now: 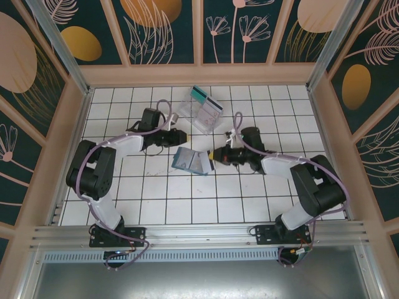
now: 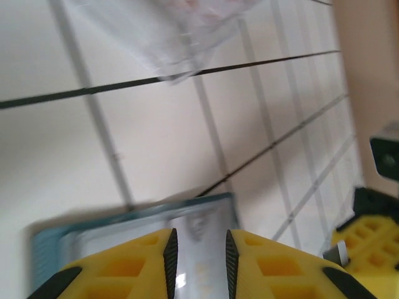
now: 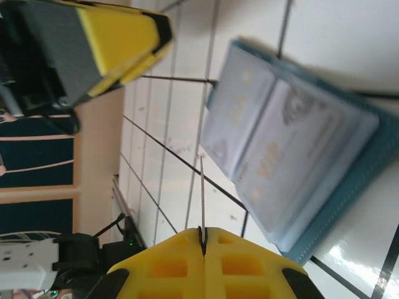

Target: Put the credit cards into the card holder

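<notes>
The card holder (image 1: pixel 190 161) lies open on the white tiles, blue-grey pockets up, between the two grippers. In the right wrist view the card holder (image 3: pixel 293 149) sits just ahead and to the right of my right gripper (image 3: pixel 204 230), which is shut on a thin credit card (image 3: pixel 202 193) seen edge-on. My right gripper (image 1: pixel 213 156) is at the holder's right edge. My left gripper (image 1: pixel 184 136) hovers by the holder's upper left. Its jaws (image 2: pixel 198 240) stand slightly apart over the card holder (image 2: pixel 143 221), gripping nothing. A teal-green card (image 1: pixel 199 94) and a whitish card (image 1: pixel 214 103) rest at the clear tray.
The clear plastic tray (image 1: pixel 202 116) sits behind the holder, and it appears blurred at the top of the left wrist view (image 2: pixel 168 31). Wooden walls enclose the tiled table on three sides. Open tiles lie in front of the holder.
</notes>
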Robot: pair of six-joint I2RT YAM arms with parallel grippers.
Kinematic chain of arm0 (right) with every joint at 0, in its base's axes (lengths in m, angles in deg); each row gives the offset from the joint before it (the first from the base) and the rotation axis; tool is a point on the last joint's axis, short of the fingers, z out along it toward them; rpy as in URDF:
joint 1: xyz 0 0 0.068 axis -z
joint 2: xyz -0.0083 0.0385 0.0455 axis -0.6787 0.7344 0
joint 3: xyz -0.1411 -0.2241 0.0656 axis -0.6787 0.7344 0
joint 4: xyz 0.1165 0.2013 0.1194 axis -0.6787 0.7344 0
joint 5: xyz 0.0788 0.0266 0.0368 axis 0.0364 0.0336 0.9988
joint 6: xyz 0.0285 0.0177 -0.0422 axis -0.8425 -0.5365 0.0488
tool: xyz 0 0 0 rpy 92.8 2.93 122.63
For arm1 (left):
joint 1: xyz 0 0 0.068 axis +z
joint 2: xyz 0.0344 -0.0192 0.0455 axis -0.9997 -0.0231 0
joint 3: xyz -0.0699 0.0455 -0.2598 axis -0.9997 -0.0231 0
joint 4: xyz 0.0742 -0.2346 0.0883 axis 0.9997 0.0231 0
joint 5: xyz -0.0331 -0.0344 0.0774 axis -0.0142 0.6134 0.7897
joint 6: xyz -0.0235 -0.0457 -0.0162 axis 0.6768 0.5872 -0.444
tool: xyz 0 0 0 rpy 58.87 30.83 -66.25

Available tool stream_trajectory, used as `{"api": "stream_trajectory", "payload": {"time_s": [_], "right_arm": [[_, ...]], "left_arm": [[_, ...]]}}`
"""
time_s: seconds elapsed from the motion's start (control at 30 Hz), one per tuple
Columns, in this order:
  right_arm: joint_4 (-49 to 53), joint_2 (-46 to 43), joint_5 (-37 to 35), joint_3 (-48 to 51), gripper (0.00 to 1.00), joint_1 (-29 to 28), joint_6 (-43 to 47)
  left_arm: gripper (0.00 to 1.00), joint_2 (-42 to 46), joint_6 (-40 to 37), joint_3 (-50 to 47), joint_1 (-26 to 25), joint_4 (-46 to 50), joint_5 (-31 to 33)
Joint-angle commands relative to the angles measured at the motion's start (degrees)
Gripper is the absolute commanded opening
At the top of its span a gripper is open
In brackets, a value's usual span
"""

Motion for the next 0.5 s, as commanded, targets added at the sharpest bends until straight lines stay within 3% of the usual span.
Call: {"api": "stream_trajectory", "payload": {"time_s": [0.0, 0.13, 0.47], "right_arm": [[-15.94, 2.71, -7.76, 1.41, 0.00, -2.93, -10.20], [-19.85, 5.72, -10.95, 1.57, 0.00, -5.27, -14.08], [-18.85, 12.12, -13.90, -1.05, 0.00, -5.68, -15.34]], "left_arm": [[0.29, 2.95, -3.11, -1.77, 0.11, 3.83, 13.51], [0.28, 1.78, -4.31, -4.56, 0.19, 4.77, 16.66], [0.18, 1.53, -1.02, -13.41, 0.11, -2.73, 11.87]]}}
